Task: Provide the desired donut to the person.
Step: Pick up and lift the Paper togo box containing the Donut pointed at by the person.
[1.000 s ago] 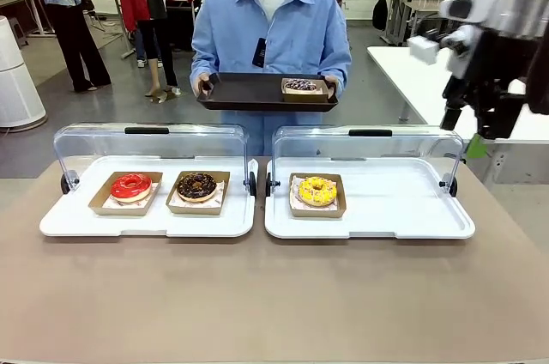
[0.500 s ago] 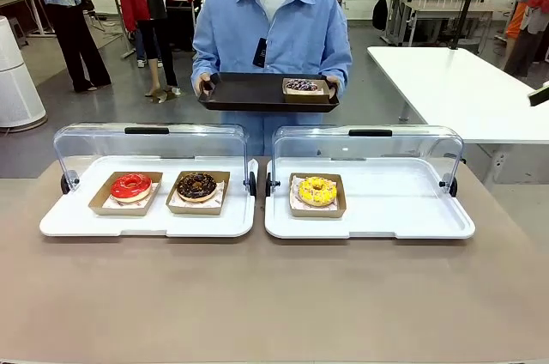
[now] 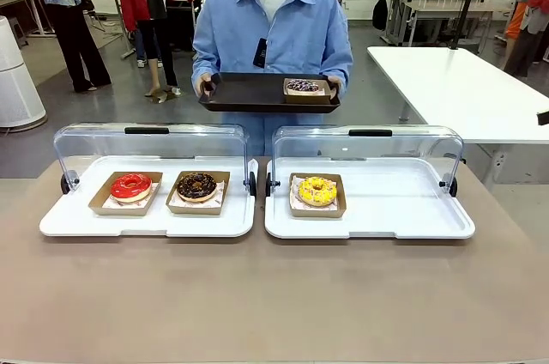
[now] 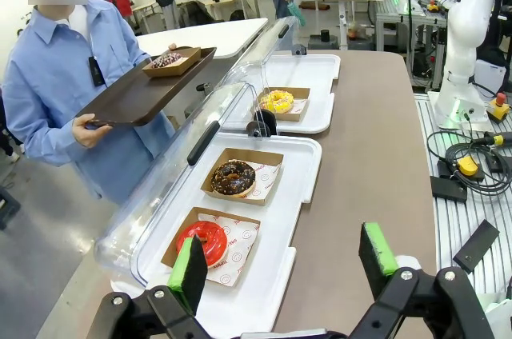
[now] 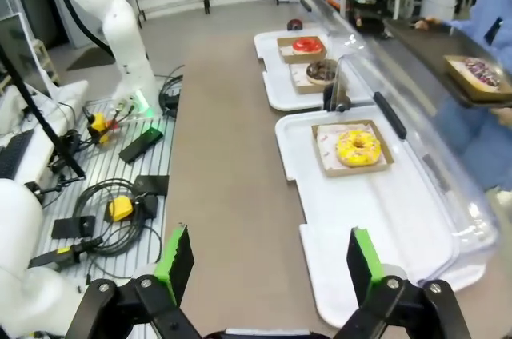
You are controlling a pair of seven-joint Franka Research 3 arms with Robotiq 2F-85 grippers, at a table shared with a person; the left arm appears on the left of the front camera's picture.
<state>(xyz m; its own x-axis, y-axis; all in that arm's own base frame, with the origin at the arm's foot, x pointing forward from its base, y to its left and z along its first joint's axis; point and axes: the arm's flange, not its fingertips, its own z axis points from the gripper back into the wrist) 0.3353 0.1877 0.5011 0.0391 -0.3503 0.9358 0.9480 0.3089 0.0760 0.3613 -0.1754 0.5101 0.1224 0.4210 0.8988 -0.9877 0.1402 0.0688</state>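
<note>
The person in a light-blue shirt stands at the far side and holds a dark tray with both hands. On it sits a sprinkled donut in a cardboard boat. The left white tray holds a red donut and a chocolate donut. A yellow donut lies on the right white tray. My left gripper is open and empty, above the table's end near the red donut. My right gripper is open and empty, short of the yellow donut.
Both clear lids stand tilted open at the trays' far edges. A white table stands at the right. Bystanders are behind the person. Cables and boxes lie on the slatted base beside the table.
The right arm, raised at the upper right of the front view a second ago, has withdrawn out of that view. The person, the trays and the donuts have hardly moved.
</note>
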